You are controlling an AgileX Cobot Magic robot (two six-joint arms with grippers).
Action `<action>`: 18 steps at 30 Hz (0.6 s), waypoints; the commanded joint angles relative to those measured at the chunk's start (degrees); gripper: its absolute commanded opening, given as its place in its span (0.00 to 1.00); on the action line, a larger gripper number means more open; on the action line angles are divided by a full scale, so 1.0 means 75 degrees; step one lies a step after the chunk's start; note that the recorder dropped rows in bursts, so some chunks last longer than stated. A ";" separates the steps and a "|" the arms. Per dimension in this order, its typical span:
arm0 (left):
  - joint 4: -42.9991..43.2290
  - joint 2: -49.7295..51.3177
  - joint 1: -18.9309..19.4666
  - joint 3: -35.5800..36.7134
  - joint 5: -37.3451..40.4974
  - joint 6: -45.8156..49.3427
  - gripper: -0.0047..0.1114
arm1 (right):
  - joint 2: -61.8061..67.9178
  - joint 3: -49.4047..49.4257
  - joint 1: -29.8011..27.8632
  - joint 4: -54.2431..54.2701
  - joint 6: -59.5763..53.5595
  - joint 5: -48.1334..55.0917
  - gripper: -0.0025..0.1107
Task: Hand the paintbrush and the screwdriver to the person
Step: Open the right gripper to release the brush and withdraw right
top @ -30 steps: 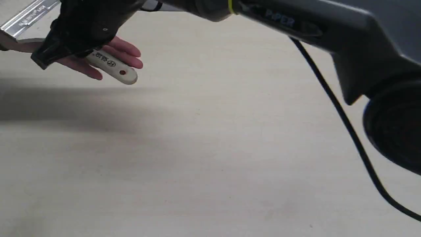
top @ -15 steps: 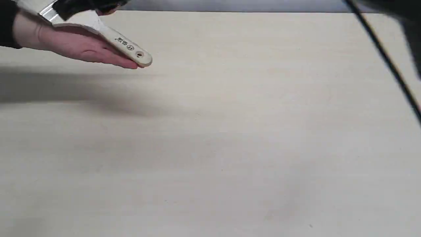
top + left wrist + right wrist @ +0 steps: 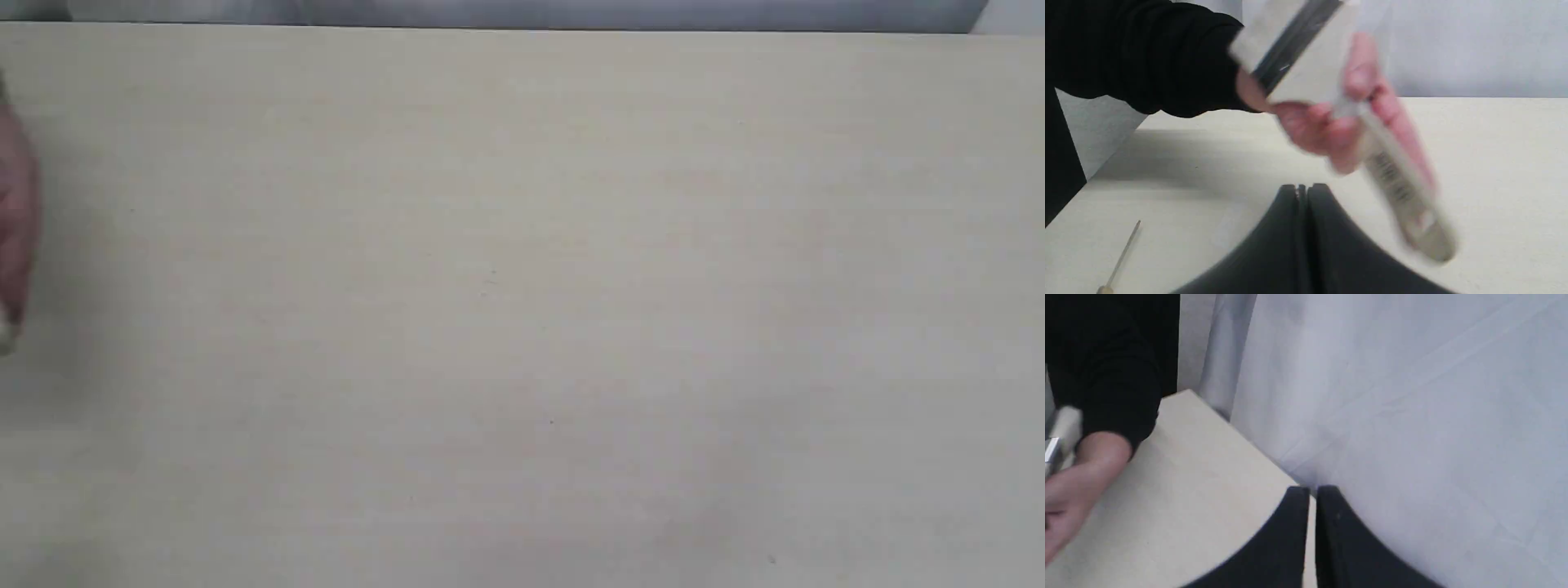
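Across the whole exterior view stretches the pale wooden table (image 3: 522,327), with only a blurred sliver of the person's hand (image 3: 12,220) showing at its left edge. Behind the table hangs a grey-white cloth (image 3: 1412,396). The left wrist view shows the person's black sleeve (image 3: 1147,57) and the hand held over the table, fingers wrapped around the paintbrush (image 3: 1392,188). The brush is smeared by motion, its silver ferrule and pale bristles toward the wrist and its printed wooden handle running out past the fingertips. Neither claw touches it.

The left gripper (image 3: 1302,188) is clenched, its dark jaws pressed together on nothing, nearer the camera than the hand. The right gripper (image 3: 1312,492) is likewise closed and empty, with a thin slit between its jaws. It is moving high above the table, well apart from the hand.

The screwdriver (image 3: 1122,255) lies flat on the table off to one side of the left gripper. Only its thin grey shaft and a bit of tan handle show before the frame cuts it off.
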 commanded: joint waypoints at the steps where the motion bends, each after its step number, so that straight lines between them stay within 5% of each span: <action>1: -0.0033 -0.0019 -0.0042 0.0015 -0.0060 -0.0015 0.04 | -0.1198 0.1640 -0.0040 -0.0630 0.0395 -0.1031 0.06; 10: -0.0033 -0.0019 -0.0042 0.0015 -0.0081 -0.0015 0.04 | -0.4306 0.6322 -0.1168 -0.1042 0.2044 -0.3365 0.06; 18: -0.0033 -0.0019 -0.0042 0.0015 -0.0081 -0.0015 0.04 | -0.6996 0.8883 -0.1421 -0.1040 0.2228 -0.2660 0.06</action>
